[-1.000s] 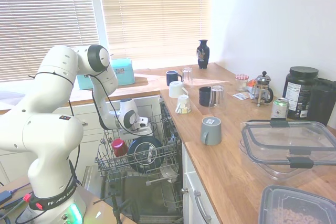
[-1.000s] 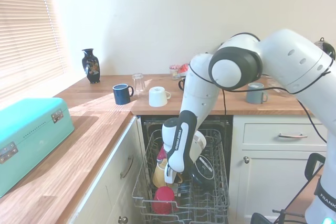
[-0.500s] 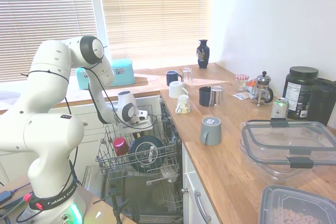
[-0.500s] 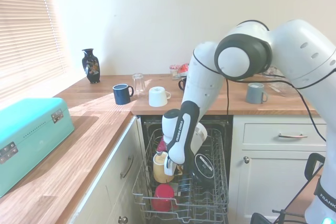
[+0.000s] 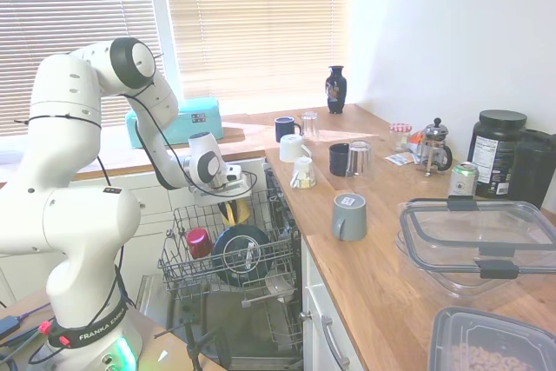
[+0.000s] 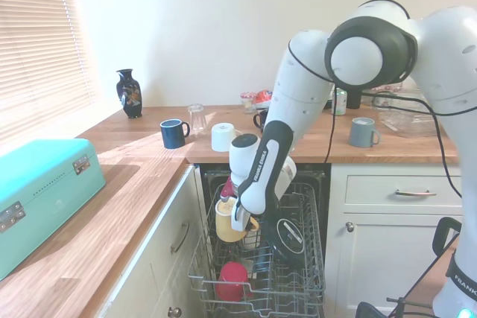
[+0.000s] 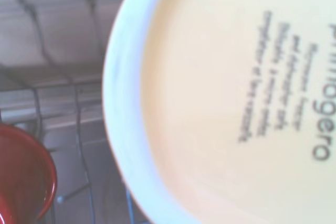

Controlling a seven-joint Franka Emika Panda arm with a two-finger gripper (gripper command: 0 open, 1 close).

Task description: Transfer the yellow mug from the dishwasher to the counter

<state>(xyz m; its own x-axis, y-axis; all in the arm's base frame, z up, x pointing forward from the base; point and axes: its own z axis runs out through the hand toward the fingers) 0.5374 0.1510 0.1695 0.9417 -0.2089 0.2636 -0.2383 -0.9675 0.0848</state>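
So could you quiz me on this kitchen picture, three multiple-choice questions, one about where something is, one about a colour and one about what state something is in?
1. Where is the yellow mug?
A. On the counter
B. Held above the rack of the dishwasher
C. On the windowsill

2. What colour is the small cup in the rack?
A. Red
B. Green
C. White

3. What state is the gripper in?
A. Open and empty
B. Out of sight
C. Shut on the mug

Answers: 1 B, the second exterior view shows it lifted clear of the tines. 2 A, it shows red in both exterior views. 3 C, the mug hangs from the fingers.
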